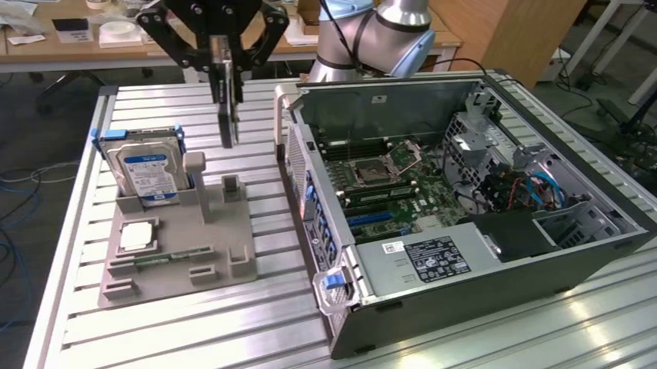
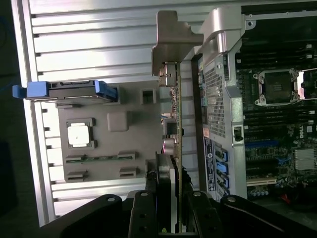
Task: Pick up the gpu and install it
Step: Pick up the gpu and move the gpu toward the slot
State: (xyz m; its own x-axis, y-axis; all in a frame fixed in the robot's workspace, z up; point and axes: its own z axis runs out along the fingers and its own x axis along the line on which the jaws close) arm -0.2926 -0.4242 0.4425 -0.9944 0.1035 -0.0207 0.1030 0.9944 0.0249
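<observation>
Now claw: pinching the gpu edge-on, above the worktop.
Grey holder: hard drive upright, memory stick flat.

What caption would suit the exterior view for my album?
Gripper holds the gpu on edge over the table, beside the gray holder and the open case.

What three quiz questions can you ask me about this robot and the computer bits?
1. True or false: the gripper holds the card up in the air.
2. Where is the hard drive? A) standing upright in the grey holder; B) on the floor; C) lying flat on the table.
3. Fill the gap: the side of the computer case is ____, so you can see the boards inside.

Key: 1 true; 2 A; 3 open.
</observation>
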